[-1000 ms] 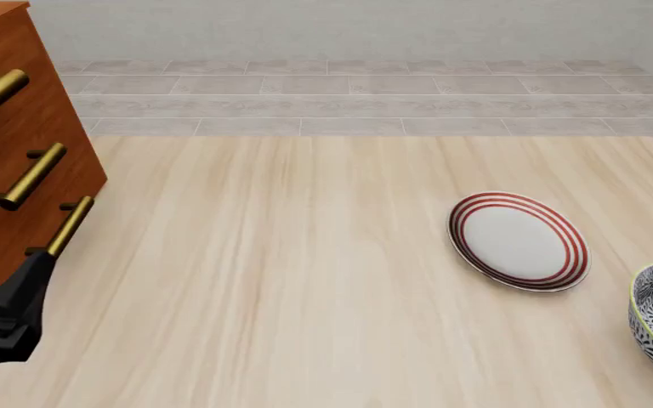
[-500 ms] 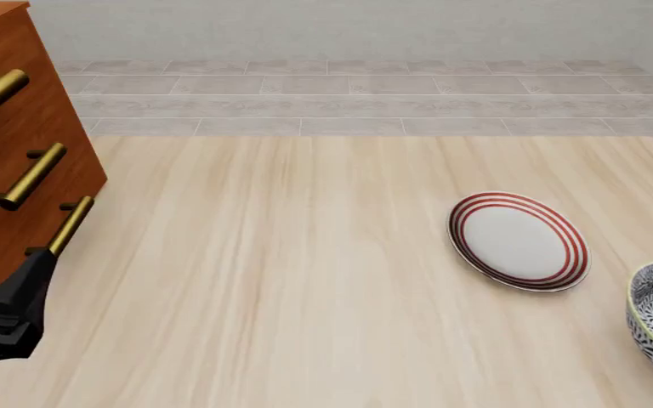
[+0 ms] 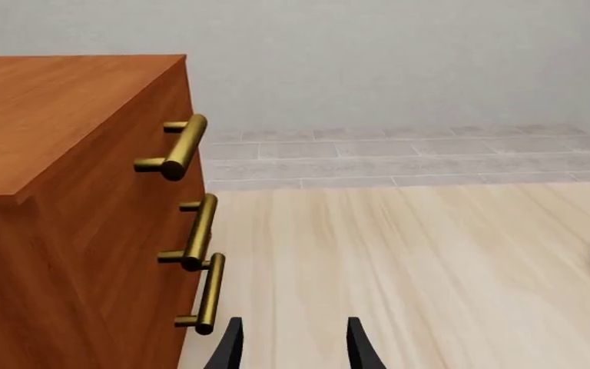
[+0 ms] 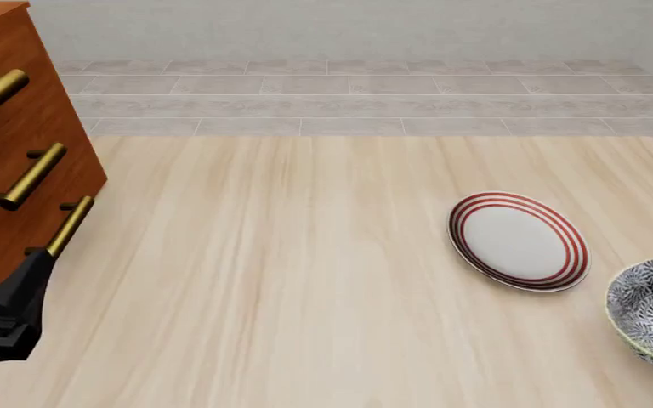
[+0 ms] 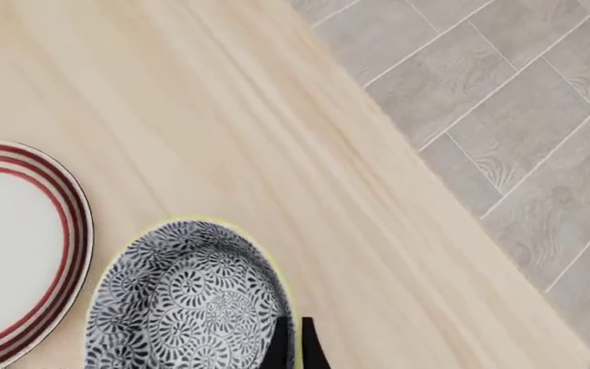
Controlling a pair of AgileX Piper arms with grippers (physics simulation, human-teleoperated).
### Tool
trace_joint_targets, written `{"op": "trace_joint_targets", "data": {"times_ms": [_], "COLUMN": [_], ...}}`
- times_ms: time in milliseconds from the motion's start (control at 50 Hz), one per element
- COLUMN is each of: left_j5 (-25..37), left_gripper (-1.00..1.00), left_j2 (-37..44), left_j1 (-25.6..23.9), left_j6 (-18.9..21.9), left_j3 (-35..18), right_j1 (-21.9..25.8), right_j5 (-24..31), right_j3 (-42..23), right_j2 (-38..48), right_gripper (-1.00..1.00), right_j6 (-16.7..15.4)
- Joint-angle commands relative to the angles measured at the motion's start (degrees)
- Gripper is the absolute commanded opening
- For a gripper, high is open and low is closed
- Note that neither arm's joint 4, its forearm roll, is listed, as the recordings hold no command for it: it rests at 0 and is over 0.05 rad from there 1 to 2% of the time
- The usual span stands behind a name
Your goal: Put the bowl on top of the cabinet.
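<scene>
Pale wooden tabletop (image 4: 303,255)
Cabinet (image 4: 14,144) stands at its left edge; red-ringed plate (image 4: 519,240) lies toward the right.

My left hand (image 4: 9,314) is matte black and angular, a blocky faceted body. Its two fingers (image 3: 228,350) are slim black blades tapering to points. My right hand (image 5: 288,346) shows two thin, dark, flat-sided fingers.
</scene>
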Motion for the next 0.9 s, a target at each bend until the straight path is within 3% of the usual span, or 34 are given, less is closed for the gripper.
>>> {"op": "trace_joint_targets", "data": {"times_ms": [20,460,900], "left_j5": [0.61,1.16,0.76], "left_gripper": [1.0,1.0,1.0], "left_j2": [-0.81,-1.23,-0.72], "left_j1": [0.02,0.0,-0.17], "left_j6": [-0.07,0.03,0.02], "left_j3": [0.0,0.01,0.01], "right_j1": [1.73,6.02,17.07], "right_j5": [3.98,12.64,16.8], "right_j3": [-2.63,-11.69,-17.72], "right_j2": [-3.16,-8.11,-10.85], "right_gripper": [-1.0,-1.0,-1.0], "right_j6": [1.02,2.06,4.47]}}
